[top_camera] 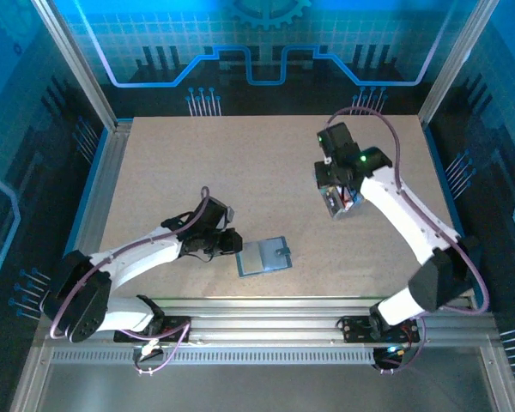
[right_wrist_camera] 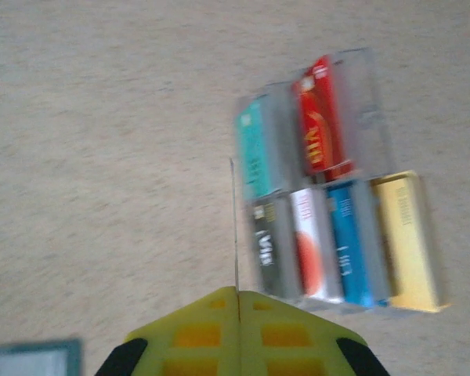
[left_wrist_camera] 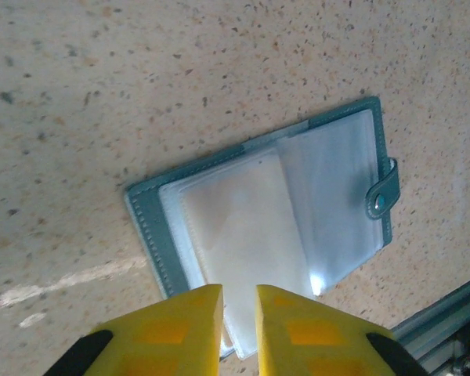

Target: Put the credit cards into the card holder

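Lying open near table edge | card holder; left fingers overhang it

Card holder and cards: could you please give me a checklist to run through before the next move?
1. Card holder lies open on the table: ok.
2. Clear sleeve free of the left end effector: cannot tell, it runs between the fingertips.
3. Right end effector closed: ok.
4. Card held in it: cannot tell.
5. Credit cards standing in the clear tray: ok.
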Robot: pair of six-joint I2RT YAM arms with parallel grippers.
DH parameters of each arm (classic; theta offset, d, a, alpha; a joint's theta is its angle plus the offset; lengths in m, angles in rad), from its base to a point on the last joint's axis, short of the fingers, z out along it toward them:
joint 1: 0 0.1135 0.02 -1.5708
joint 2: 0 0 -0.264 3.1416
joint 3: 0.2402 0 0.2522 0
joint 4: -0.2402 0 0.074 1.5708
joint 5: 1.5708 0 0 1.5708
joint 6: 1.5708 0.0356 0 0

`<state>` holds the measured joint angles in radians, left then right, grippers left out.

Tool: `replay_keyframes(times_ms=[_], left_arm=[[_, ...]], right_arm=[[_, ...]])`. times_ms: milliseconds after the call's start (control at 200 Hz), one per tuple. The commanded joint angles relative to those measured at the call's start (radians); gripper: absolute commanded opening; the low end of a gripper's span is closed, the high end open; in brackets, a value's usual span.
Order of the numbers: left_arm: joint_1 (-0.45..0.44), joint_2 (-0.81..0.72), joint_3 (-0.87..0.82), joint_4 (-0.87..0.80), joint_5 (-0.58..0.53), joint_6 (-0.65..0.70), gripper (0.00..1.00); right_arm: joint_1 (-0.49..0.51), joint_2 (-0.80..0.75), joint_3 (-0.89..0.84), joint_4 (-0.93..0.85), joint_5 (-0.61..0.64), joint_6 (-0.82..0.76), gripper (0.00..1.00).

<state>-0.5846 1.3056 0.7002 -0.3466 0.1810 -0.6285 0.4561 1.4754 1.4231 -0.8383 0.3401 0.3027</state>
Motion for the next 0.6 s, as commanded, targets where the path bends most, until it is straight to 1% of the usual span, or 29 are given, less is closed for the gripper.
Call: replay_keyframes(times_ms=[0, 75, 135, 225, 385, 490, 595], left_arm=[[0.005, -0.041, -0.025, -0.069, -0.043, 0.019, 0.25], [0.002, -0.045, -0.025, -0.062, -0.034, 0.009, 0.26], [0.0, -0.038, -0.019, -0.054, -0.024, 0.001, 0.26], [-0.004, -0.013, -0.014, -0.023, 0.004, -0.016, 0.19], [-0.031, 0.063, 0.018, 0.019, 0.027, -0.038, 0.12], [-0.052, 0.118, 0.044, 0.038, 0.033, -0.04, 0.11], [-0.06, 0.171, 0.064, 0.05, 0.039, -0.04, 0.1]], right_arm=[[0.037, -0.084, -0.128, 0.149, -0.164, 0.057, 0.0], [0.049, -0.134, -0.231, 0.248, -0.252, 0.087, 0.0], [0.062, -0.165, -0.3, 0.311, -0.284, 0.113, 0.0], [0.083, -0.189, -0.391, 0.392, -0.343, 0.145, 0.0], [0.126, -0.196, -0.509, 0.496, -0.371, 0.179, 0.0], [0.133, -0.189, -0.584, 0.573, -0.414, 0.199, 0.0], [0.136, -0.172, -0.614, 0.616, -0.442, 0.211, 0.0]])
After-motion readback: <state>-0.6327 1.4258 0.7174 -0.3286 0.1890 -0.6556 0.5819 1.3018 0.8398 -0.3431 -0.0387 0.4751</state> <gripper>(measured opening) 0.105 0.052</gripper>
